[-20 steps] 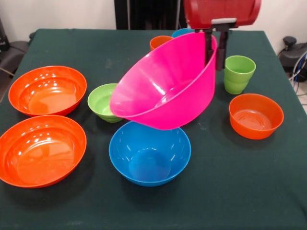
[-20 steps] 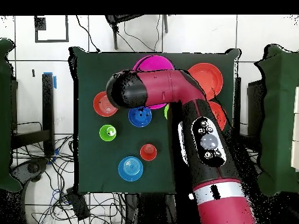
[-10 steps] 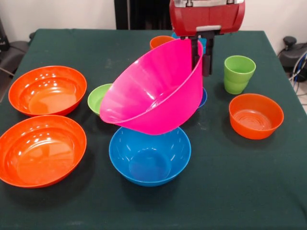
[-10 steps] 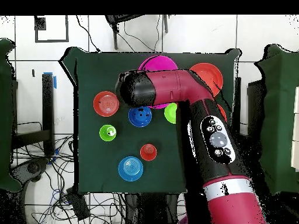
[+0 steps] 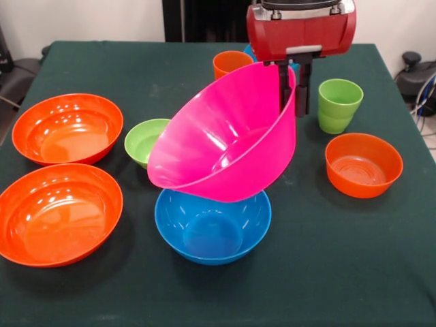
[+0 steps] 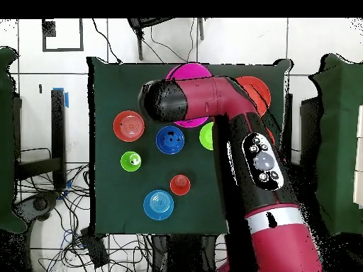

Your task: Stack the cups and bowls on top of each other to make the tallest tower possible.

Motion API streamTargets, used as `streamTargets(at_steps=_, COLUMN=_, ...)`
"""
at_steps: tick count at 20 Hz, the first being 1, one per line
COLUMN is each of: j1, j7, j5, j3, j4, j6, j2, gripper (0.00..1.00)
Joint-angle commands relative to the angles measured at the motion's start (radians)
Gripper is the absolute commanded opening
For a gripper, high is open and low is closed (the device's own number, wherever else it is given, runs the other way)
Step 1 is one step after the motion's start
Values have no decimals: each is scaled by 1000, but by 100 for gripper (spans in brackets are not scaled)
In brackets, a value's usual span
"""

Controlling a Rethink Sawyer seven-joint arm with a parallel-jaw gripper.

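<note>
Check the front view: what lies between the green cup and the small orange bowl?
Nothing: bare table cloth separates the green cup from the small orange bowl just in front of it. The front view shows this plainly.

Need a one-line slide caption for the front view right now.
Gripper clamps the rim of the tilted large pink bowl above the large blue bowl.

Reaches in from twelve o'clock in the front view, red wrist housing level, gripper (image 5: 293, 85) pointing mostly down, its two dark fingers (image 5: 302, 85) clamped across the rim of the pink bowl (image 5: 218, 143), held tilted clear of the table.
</note>
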Motion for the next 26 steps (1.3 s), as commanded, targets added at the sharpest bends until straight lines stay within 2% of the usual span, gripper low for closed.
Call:
streamTargets(at_steps=1, j1=-44, j7=-308, j5=-54, j3=90, j4=-71, j6=141, j2=17, gripper=0)
streamTargets(at_steps=7, j1=-66, j7=-355, j5=-86, j3=125, j4=-105, j6=180, j2=29, gripper=0)
streamTargets(at_steps=13, j1=-51, j7=-271, j5=-95, j3=123, j4=-109, j6=163, j2=42, gripper=0)
streamTargets(at_steps=16, j1=-49, j7=-289, j5=-94, j3=129, j4=-131, j6=195, j2=42, gripper=0)
streamTargets(at_steps=26, j1=-49, j7=-291, j5=-101, j3=137, j4=-139, j6=194, j2=46, gripper=0)
